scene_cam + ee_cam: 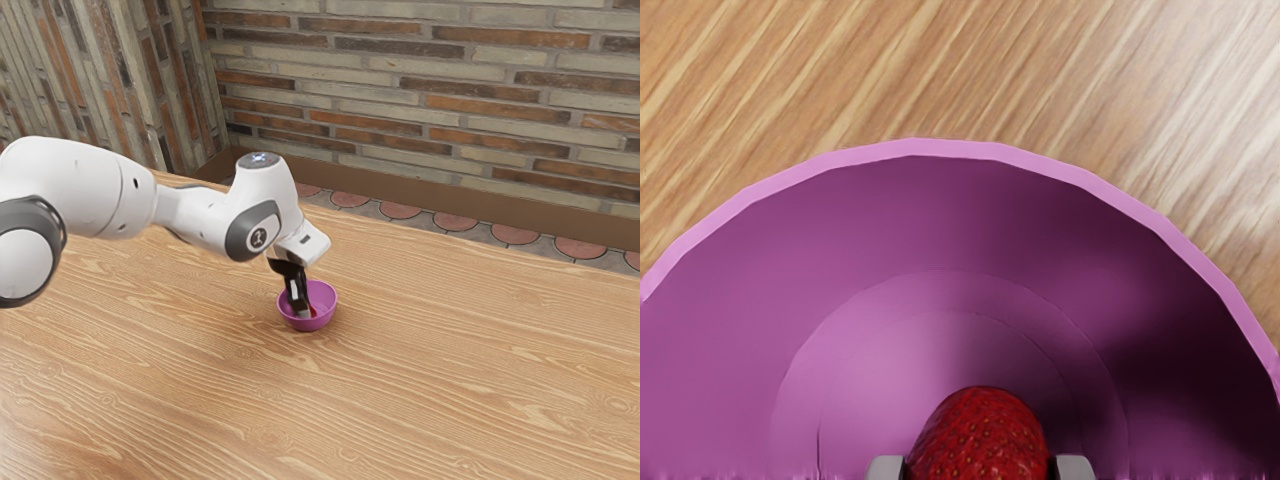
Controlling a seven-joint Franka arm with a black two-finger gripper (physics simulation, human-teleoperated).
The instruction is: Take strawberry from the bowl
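Tool, mid-frame, clamped on strawberry; a shallow grip could shed it, a slanting lift catch the bowl.

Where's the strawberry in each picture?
Wrist view: the strawberry is at the lower edge, near the middle, between two grey fingertips.
Exterior view: a small red patch just below the picture's middle, inside the bowl, beside the gripper.
Shared landmark: the purple bowl around it.
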